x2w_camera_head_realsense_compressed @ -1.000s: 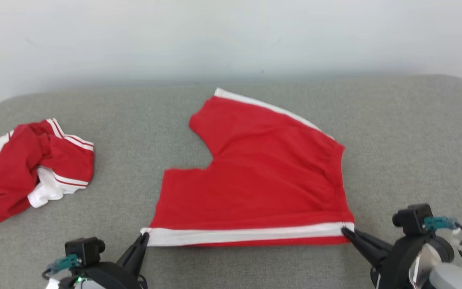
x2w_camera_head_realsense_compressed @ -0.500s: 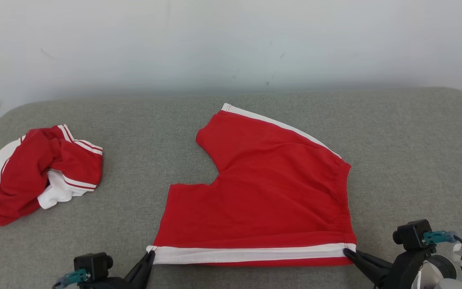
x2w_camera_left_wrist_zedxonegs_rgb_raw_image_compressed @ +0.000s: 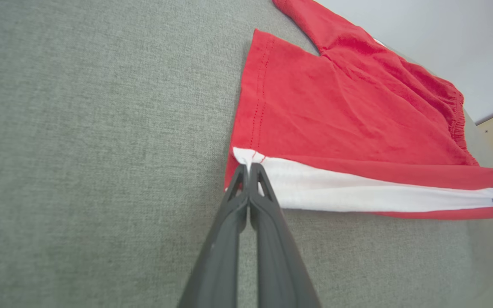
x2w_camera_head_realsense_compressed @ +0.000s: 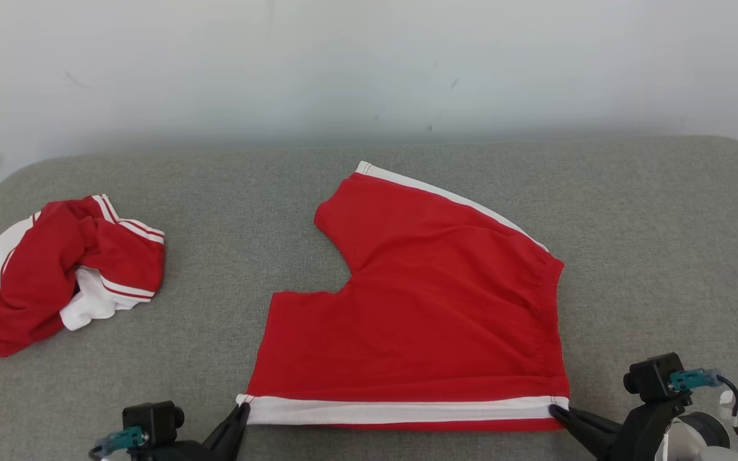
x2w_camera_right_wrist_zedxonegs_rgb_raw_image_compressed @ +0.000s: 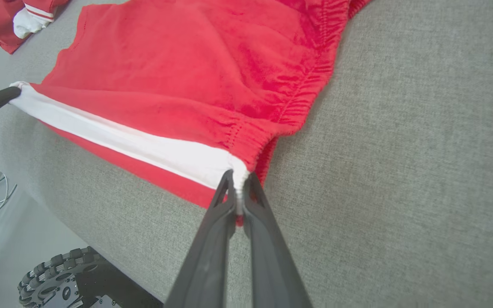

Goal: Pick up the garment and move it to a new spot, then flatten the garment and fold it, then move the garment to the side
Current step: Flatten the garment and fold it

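Fingers (x2w_camera_left_wrist_zedxonegs_rgb_raw_image_compressed: 229,231) on the left gripper (x2w_camera_left_wrist_zedxonegs_rgb_raw_image_compressed: 248,169) are pinched tight on the hem-end corner of the red shorts (x2w_camera_head_realsense_compressed: 420,307), right where the white side stripe (x2w_camera_head_realsense_compressed: 401,411) starts. The right gripper (x2w_camera_right_wrist_zedxonegs_rgb_raw_image_compressed: 238,179) is clamped the same way on the other end of that stripe, at the elastic waistband (x2w_camera_head_realsense_compressed: 551,301). So both are gripping cloth, not just closed on air. What's changed over the last second: the whole head view slid, so most of that is the camera moving. Measured against the crumpled red-and-white garment (x2w_camera_head_realsense_compressed: 65,275) off to the left, though, the striped edge looks like it got dragged a bit closer to the robot's side of the grey cushion (x2w_camera_head_realsense_compressed: 664,243). In the last half second almost nothing shifted, so I'd say the pull has basically finished. The shorts now lie spread mid-cushion, stripe stretched straight between the two grippers. The far leg points toward the wall (x2w_camera_head_realsense_compressed: 369,64), and there are only soft wrinkles near the waistband. My read is the relocate part is done and flattening is nearly there. Since both near corners are already held, lifting them over toward the far side looks like the natural fold.
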`<state>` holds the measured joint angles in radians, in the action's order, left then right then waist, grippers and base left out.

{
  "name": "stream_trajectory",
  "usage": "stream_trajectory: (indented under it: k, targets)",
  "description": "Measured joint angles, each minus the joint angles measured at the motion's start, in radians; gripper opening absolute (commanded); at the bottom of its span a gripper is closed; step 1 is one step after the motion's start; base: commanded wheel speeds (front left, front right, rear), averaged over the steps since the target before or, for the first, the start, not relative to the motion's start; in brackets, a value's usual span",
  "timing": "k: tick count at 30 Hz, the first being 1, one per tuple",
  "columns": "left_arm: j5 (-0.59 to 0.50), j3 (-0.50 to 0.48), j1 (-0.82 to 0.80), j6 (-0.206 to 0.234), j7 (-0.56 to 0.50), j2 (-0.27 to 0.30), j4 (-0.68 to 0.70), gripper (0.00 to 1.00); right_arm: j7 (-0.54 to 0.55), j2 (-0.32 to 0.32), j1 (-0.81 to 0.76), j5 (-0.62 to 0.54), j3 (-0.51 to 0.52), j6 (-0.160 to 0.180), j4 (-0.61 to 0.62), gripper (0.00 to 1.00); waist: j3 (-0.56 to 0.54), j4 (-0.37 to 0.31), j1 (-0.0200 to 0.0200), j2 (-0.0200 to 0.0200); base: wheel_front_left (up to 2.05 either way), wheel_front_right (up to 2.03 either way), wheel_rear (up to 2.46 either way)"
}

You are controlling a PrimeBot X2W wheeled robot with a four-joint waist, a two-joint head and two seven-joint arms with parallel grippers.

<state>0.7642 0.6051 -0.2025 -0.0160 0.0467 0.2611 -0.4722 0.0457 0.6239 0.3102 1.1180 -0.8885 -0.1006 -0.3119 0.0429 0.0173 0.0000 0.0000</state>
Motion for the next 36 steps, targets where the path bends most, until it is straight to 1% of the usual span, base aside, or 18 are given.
stream_trajectory:
  k: [2, 7, 8, 9, 10, 15, 21, 24, 28, 31, 34, 36]
  targets:
    - [0.0, 0.005, 0.003, 0.007, -0.01, 0.001, 0.0, 0.0, 0.007, 0.0, 0.0, 0.007, -0.001, 0.004, 0.001, 0.0, 0.0, -0.001, 0.0, 0.0, 0.0, 0.0, 0.0]
    - [0.0, 0.007, 0.013, 0.009, -0.018, 0.002, 0.001, 0.0, 0.017, 0.001, 0.0, 0.008, -0.001, 0.01, 0.005, 0.0, -0.001, -0.003, 0.0, 0.0, 0.0, 0.0, 0.0]
    - [0.0, 0.007, 0.013, 0.013, -0.02, 0.002, 0.001, 0.26, 0.017, 0.001, 0.0, 0.008, -0.001, 0.013, 0.006, 0.18, -0.002, -0.003, 0.0, 0.0, 0.0, 0.0, 0.0]
    - [0.0, 0.007, 0.013, 0.016, -0.02, 0.002, 0.001, 0.97, 0.017, 0.001, 0.0, 0.008, 0.0, 0.013, 0.007, 0.64, -0.003, -0.003, 0.0, 0.0, 0.0, 0.0, 0.0]
    - [0.001, 0.007, 0.013, 0.016, -0.02, 0.002, 0.001, 1.0, 0.017, 0.001, 0.0, 0.008, 0.002, 0.014, 0.008, 1.0, -0.003, -0.003, 0.0, 0.0, 0.0, 0.0, 0.0]
    - [0.002, 0.001, 0.013, 0.025, -0.025, 0.007, 0.002, 1.0, 0.017, 0.004, -0.001, 0.038, 0.016, 0.014, 0.014, 1.0, -0.008, -0.003, 0.0, 0.0, 0.0, 0.0, 0.0]
    - [0.029, -0.035, 0.028, 0.025, -0.015, 0.021, 0.042, 1.0, 0.014, 0.033, -0.03, 0.082, 0.052, 0.014, 0.041, 1.0, -0.027, -0.005, 0.0, 0.0, 0.0, 0.0, 0.0]
    - [0.028, -0.053, 0.034, 0.035, 0.008, 0.033, 0.068, 1.0, -0.016, 0.043, -0.037, 0.103, 0.081, 0.014, 0.07, 1.0, -0.032, -0.006, 0.0, 0.0, 0.0, 0.0, 0.0]
    - [0.018, -0.082, 0.034, 0.055, 0.064, 0.045, 0.11, 1.0, -0.07, 0.045, -0.032, 0.087, 0.112, 0.018, 0.102, 1.0, -0.043, -0.011, 0.0, -0.0001, 0.0, 0.0, 0.0]
    - [-0.012, -0.092, 0.034, 0.081, 0.105, 0.054, 0.133, 1.0, -0.133, 0.043, -0.018, 0.047, 0.139, 0.047, 0.115, 1.0, -0.049, -0.016, 0.0, 0.0, 0.0, 0.0, 0.0]
    - [-0.052, -0.105, 0.034, 0.105, 0.147, 0.062, 0.144, 1.0, -0.203, 0.043, 0.0, -0.003, 0.17, 0.09, 0.118, 1.0, -0.051, -0.02, 0.0, 0.0, 0.0, 0.0, 0.0]
    - [-0.054, -0.122, 0.034, 0.114, 0.167, 0.061, 0.156, 1.0, -0.249, 0.042, 0.005, -0.032, 0.184, 0.119, 0.118, 1.0, -0.052, -0.022, 0.0, 0.0, 0.0, 0.0, 0.0]
